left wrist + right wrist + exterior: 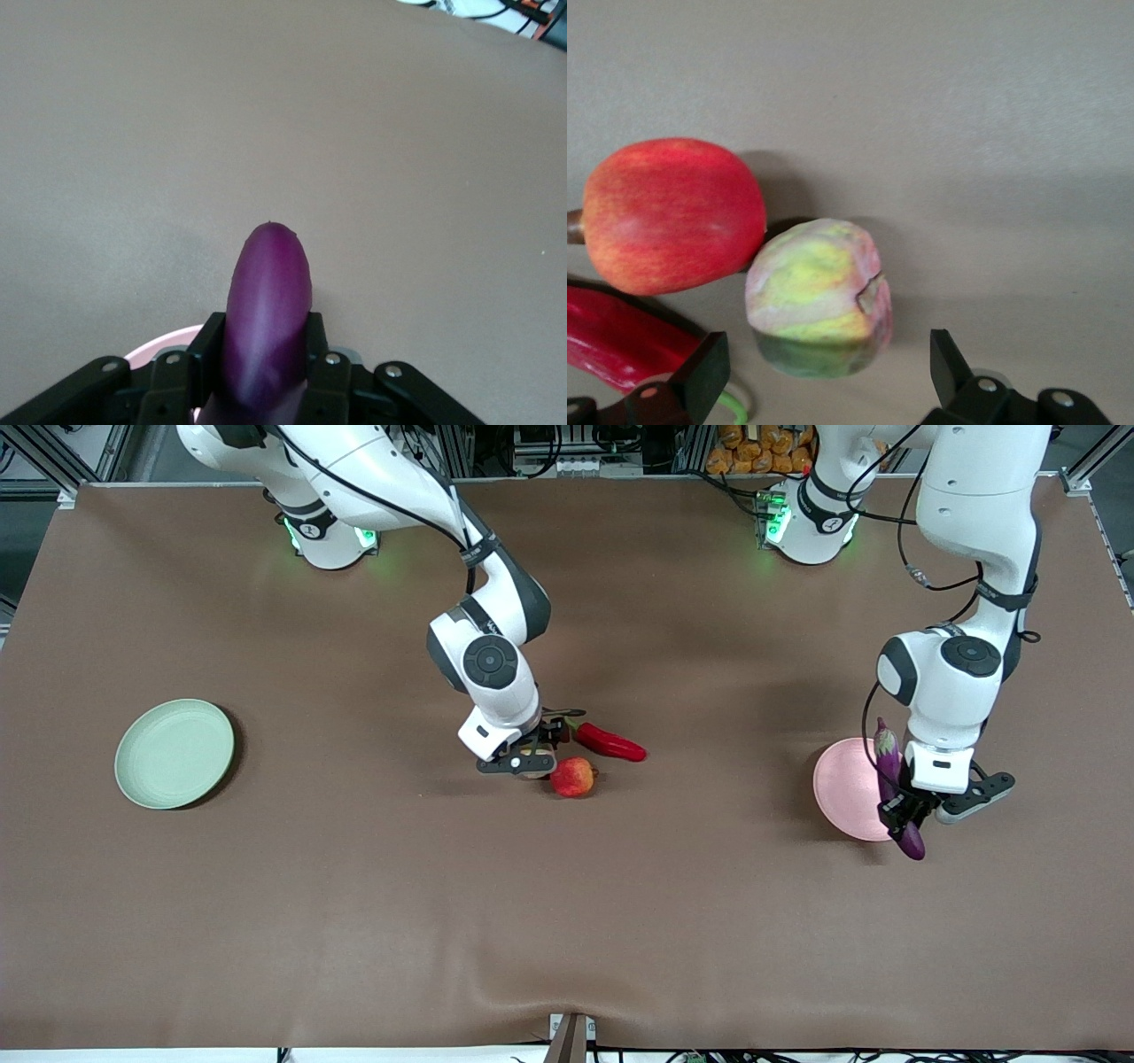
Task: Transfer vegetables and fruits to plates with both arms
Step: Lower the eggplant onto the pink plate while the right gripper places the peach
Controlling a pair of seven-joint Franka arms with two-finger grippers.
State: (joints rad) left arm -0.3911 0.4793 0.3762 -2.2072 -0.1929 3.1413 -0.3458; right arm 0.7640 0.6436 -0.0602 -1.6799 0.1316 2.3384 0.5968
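Note:
My left gripper (897, 808) is shut on the long purple eggplant (889, 775) and holds it above the pink plate (846, 788). In the left wrist view the eggplant (268, 301) sticks out between the fingers (323, 359), with the plate's rim (164, 343) below. My right gripper (532, 760) is open, low over the pale yellow-green fruit (819, 297). Its fingers (700, 376) stand either side of the fruit, not touching it. The red fruit (574, 777) touches the yellow-green one. The red chili (611, 743) lies just beside them. The mint green plate (174, 753) is empty.
Brown cloth covers the table (567, 921). The green plate lies toward the right arm's end, the pink plate toward the left arm's end. The chili's green stem (731, 407) curls close to one right finger.

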